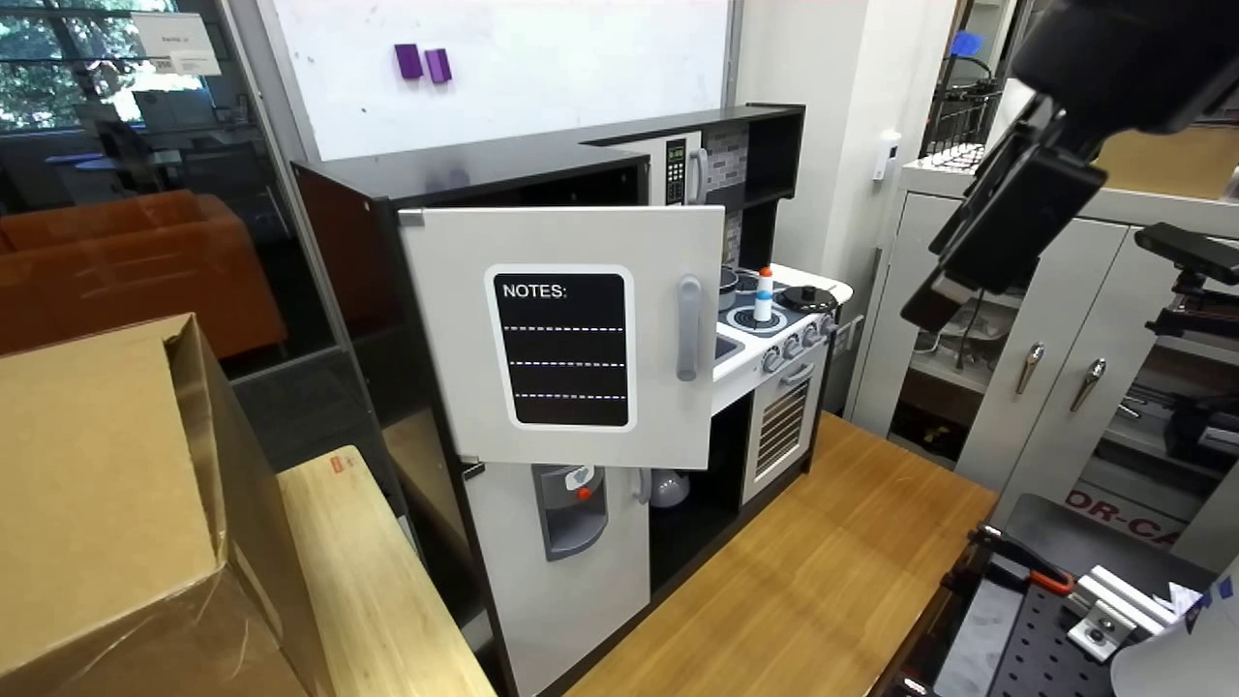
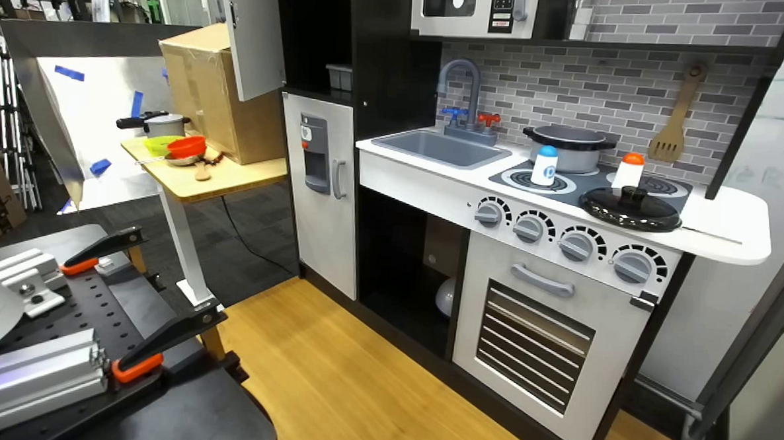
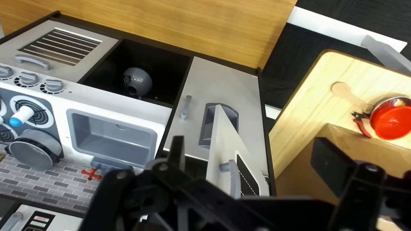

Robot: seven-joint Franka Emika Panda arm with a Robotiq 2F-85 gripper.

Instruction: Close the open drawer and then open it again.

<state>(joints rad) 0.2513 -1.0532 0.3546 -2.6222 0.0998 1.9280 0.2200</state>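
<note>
No drawer shows; what stands open is the white upper door (image 1: 561, 445) of a toy kitchen, with a "NOTES" panel and a grey handle (image 1: 688, 329). The door also shows in an exterior view (image 2: 254, 42), cut off by the top edge. In the wrist view the door (image 3: 221, 144) juts out from the cabinet, its handle (image 3: 235, 179) partly hidden by my gripper. My gripper (image 3: 255, 157) is open, its fingers wide apart and nothing held. In an exterior view my gripper (image 1: 934, 300) hangs in the air, right of the door and apart from it.
Below the door is a shut lower door (image 2: 322, 237). Beside it are a sink (image 2: 441, 149), a stove with a pot (image 2: 570, 148), a black lid (image 2: 630, 209) and shakers. A cardboard box (image 1: 97, 484) stands on a wooden side table (image 1: 377, 581) near the hinge side.
</note>
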